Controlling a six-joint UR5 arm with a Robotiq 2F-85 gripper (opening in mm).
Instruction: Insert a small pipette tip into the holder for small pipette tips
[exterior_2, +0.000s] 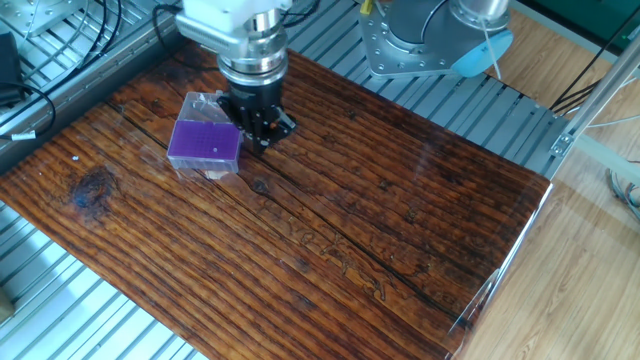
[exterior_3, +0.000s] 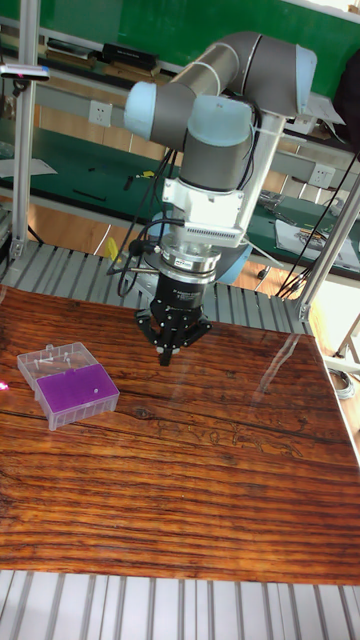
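Gripper (exterior_3: 169, 357) hung over bare wood just beside the holder for small pipette tips (exterior_3: 68, 386), off the side of the box that faces the silver arm base (exterior_2: 410, 45). In the fixed view its fingertips (exterior_2: 262, 140) sat close to that edge of the holder (exterior_2: 205, 143), near but apart from it, with no contact I could make out.

Fingers pointed straight down and converged to a point. Whether they were pinched on a small pipette tip or merely drawn together, I could not tell; no tip was discernible between them in either view.

Holder lay flat on the wooden tabletop (exterior_2: 360, 230), purple grid up, clear lid hinged open on the side away from the camera in the tall view. Its long axis ran slantwise across the grain of the boards. A pale speck showed on the grid; too small to name.

Judgement: the move under way was taking the gripper up and sideways, away from the holder.

Room: wood open on every other side of the holder; the table's edges were well apart from it.
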